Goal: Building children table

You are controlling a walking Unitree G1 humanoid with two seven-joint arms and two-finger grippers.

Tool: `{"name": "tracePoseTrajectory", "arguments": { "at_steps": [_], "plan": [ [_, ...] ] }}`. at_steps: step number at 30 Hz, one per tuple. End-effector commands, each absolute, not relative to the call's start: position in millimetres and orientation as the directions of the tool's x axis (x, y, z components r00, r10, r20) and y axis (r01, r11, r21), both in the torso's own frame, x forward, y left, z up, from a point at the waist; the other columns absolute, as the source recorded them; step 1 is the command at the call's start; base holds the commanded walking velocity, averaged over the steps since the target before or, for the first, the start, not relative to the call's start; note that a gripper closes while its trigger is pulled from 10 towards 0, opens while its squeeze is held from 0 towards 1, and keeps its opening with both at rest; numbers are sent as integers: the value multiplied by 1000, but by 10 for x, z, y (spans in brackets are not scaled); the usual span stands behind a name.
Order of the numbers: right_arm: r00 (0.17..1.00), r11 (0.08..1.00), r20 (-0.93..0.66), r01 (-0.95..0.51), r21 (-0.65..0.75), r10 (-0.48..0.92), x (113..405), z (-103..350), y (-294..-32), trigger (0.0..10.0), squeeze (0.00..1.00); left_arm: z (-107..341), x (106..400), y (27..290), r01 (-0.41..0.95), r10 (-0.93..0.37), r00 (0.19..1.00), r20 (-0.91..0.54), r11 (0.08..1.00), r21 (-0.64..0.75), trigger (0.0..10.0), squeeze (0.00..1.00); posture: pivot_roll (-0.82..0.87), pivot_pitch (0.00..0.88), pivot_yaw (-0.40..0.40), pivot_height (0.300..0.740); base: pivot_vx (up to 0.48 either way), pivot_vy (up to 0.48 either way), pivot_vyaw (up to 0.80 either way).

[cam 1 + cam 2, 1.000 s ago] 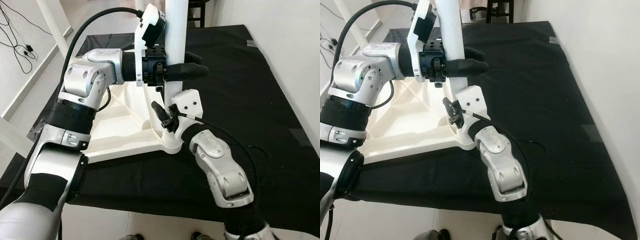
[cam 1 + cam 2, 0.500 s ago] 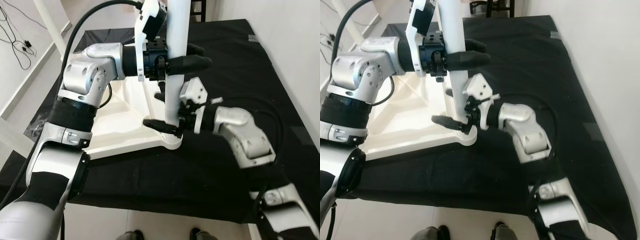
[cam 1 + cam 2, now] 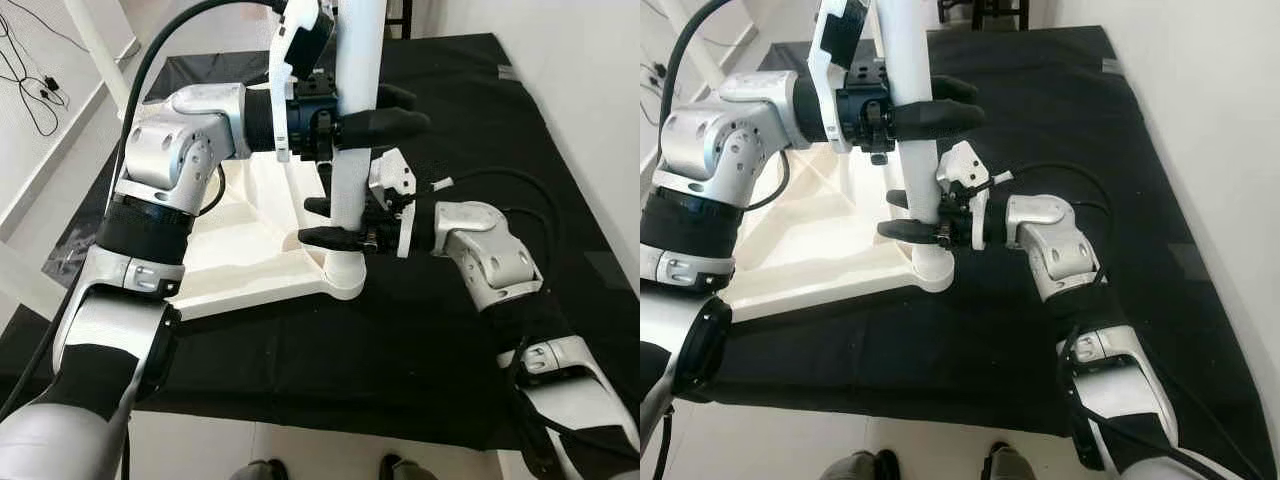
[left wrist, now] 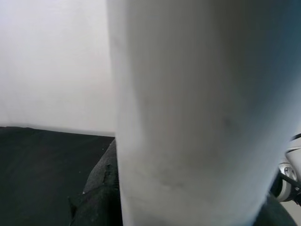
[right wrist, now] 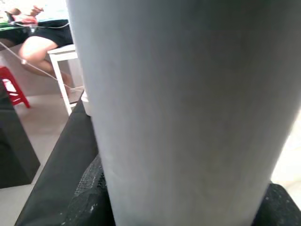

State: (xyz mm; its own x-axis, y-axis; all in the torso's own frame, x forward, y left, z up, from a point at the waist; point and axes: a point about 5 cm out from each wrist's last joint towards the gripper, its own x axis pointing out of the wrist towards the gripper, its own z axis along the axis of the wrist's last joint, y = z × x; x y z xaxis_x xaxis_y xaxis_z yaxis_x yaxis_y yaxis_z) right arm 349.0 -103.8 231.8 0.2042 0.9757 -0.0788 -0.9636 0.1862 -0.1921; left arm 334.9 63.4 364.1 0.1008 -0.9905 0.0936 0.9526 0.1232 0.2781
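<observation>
We see a smooth, matt white plastic-looking table leg (image 3: 357, 110) and tabletop (image 3: 245, 250), on matt black cloth (image 3: 480, 120); our arms look brushed silver metal.

White round table leg (image 3: 357, 110) standing straight up, stuck in corner at 5 o'clock of upside-down white tabletop (image 3: 245, 255), on black cloth.
</observation>
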Motion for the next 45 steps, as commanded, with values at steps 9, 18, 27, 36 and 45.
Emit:
{"name": "tracePoseTrajectory", "arguments": {
  "at_steps": [9,18,27,36,45],
  "plan": [
    [157,137,-121,-977,-164,980,3427,2080,-878,0,0,3514,3418,644,950,-987,154,54,162,267,10000,1000,46,167,62,740,0,0,0],
    [728,749,-333,-657,-86,600,3131,1271,-677,0,0,3537,3498,722,931,-965,250,78,261,255,10000,0,58,175,27,740,0,0,0],
    [808,816,-289,-564,-126,514,2976,1194,-442,0,0,3513,3537,812,924,-957,284,54,288,251,10000,0,51,149,57,740,0,0,0],
    [820,829,-291,-545,-130,493,2937,1230,-418,0,0,3480,3527,802,934,-964,259,60,265,238,0,0,42,148,62,740,0,0,0],
    [777,765,-148,-629,-135,612,3219,1641,-633,10000,1000,3498,3511,808,935,-965,252,67,261,241,0,0,45,142,58,740,0,0,0]
  ]
}}
